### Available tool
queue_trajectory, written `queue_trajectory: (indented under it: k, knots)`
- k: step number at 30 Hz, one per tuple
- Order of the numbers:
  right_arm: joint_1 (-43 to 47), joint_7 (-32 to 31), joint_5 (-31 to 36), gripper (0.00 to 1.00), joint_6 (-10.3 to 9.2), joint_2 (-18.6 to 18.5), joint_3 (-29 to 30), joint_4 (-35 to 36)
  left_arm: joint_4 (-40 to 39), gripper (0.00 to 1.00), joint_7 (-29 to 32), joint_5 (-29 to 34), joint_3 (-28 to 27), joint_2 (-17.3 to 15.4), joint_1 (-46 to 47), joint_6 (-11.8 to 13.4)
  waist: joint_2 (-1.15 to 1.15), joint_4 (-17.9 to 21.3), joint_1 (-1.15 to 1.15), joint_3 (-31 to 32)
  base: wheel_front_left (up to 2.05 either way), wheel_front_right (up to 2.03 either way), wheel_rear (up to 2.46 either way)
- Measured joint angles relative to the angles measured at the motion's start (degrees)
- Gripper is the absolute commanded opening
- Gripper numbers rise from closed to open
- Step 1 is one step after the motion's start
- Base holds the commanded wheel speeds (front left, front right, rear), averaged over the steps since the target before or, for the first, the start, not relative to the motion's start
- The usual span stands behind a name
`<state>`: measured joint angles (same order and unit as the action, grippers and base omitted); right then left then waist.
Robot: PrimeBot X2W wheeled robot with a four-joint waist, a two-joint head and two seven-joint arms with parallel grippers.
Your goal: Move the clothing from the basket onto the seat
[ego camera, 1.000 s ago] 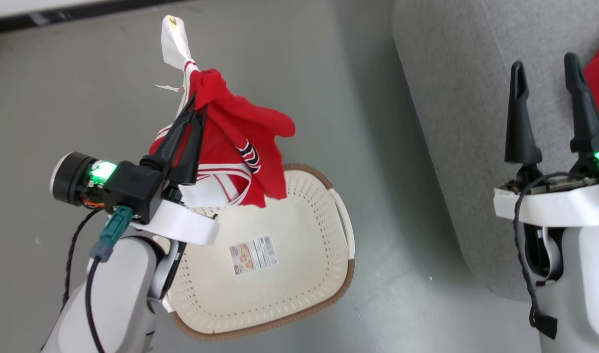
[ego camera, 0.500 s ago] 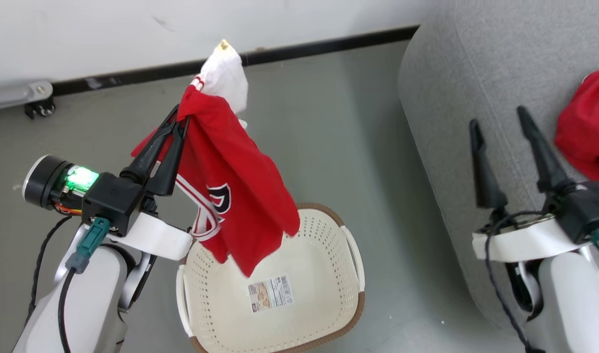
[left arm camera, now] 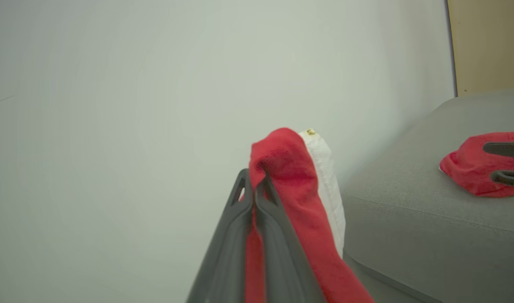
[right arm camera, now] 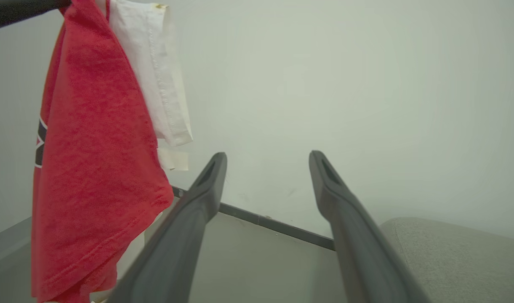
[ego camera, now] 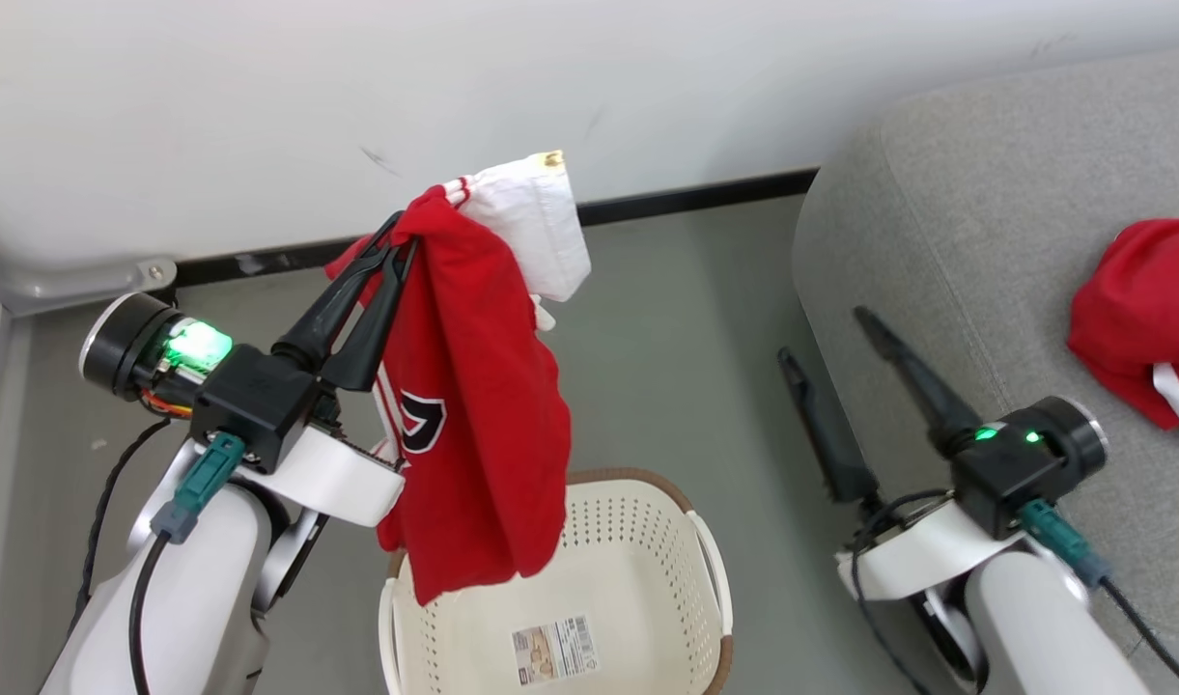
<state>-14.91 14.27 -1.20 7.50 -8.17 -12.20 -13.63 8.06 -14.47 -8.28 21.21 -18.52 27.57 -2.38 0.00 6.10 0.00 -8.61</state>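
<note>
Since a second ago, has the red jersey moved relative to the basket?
Yes. Held in the left gripper, the jersey has lifted away from the basket, now hanging full length; the camera also shifted.

At left, jersey (ego camera: 473, 434) above basket (ego camera: 647, 541) — at right, 1 garment (ego camera: 1130, 299) on seat (ego camera: 975, 241).

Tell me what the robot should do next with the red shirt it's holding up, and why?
Probably carry it sideways to the robot's right. The left hand is shut on the red fabric jersey with dark lettering, which hangs above the cream-white perforated plastic basket, not over the light grey upholstered sofa, where the other red garment already lies.
</note>
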Motion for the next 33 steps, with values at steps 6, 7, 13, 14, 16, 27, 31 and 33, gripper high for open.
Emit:
queue_trajectory:
  k: [6,7,13,14,16,27,31,33]
  knots:
    - [1.55,-0.96,-2.18,1.0,0.0,-0.66,-6.86,-1.74,-0.01,0.0,0.0,0.0,1.58,0.8,1.83,-1.15,0.0,-0.49,0.0,2.94,0.0,0.0,0.0]
    - [1.92,-1.23,-2.45,1.0,0.0,-0.79,-8.24,-1.93,-0.09,0.0,0.01,0.0,1.91,1.01,2.1,-1.22,0.0,-0.58,0.0,3.37,0.0,0.0,0.0]
    - [2.38,-2.24,-5.76,1.0,0.0,-0.55,-17.12,-2.94,-0.12,0.0,1.41,0.03,3.61,2.04,3.81,-1.74,0.0,-1.11,0.0,5.7,0.0,0.0,0.0]
    - [2.42,-2.41,-6.38,1.0,0.0,-0.32,-18.74,-2.94,-0.12,0.0,1.82,0.04,3.99,2.3,4.1,-1.75,0.0,-1.2,0.0,6.04,0.0,0.0,0.0]
    - [2.72,-2.43,-7.45,1.0,0.0,0.27,-21.56,-2.93,-0.08,0.0,2.46,0.15,4.47,2.89,4.52,-1.75,0.0,-1.37,0.0,6.67,0.0,0.0,0.0]
    - [0.64,-2.77,-6.99,1.0,0.0,1.48,-24.61,-4.61,1.93,0.0,6.65,0.21,6.15,4.92,6.66,-2.18,0.0,-1.65,0.0,8.91,0.0,0.0,0.0]
    - [-0.14,-2.76,-5.68,1.0,0.0,2.24,-23.16,-6.21,2.44,0.0,7.98,0.21,6.65,5.65,7.3,-2.19,0.0,-1.73,0.0,9.25,0.0,0.0,0.0]
    - [-0.28,-2.76,-5.08,1.0,0.0,2.72,-22.6,-6.99,2.82,0.0,8.6,0.21,7.02,6.1,7.86,-2.19,0.0,-1.81,0.0,9.37,0.0,0.0,0.0]
